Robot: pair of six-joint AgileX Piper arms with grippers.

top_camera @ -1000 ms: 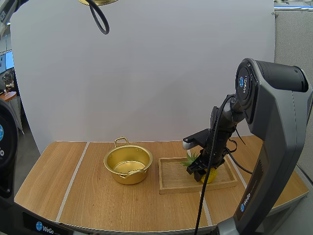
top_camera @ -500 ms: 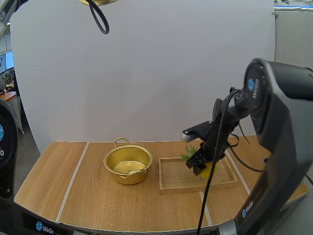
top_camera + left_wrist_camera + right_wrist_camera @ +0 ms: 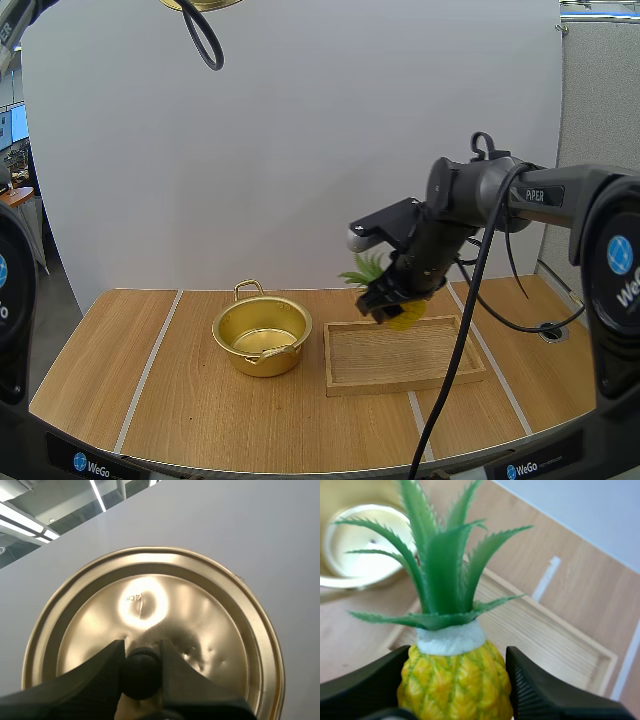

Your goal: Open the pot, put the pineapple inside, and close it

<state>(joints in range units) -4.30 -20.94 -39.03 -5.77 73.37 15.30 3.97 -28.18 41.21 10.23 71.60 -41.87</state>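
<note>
Over table [image 3: 200, 420] and tray [image 3: 400, 372], right gripper [image 3: 386, 304] pinches pineapple [image 3: 408, 320].

Glossy golden metal: pot [image 3: 255, 365], lid [image 3: 200, 630]. Matt pale wood: tray [image 3: 400, 360], table [image 3: 230, 420]. Bumpy, plastic-looking: pineapple [image 3: 455, 680].

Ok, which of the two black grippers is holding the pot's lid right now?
The left gripper, pinching the round gold metal lid by its black knob; the right gripper carries the yellow green-leaved pineapple.
</note>
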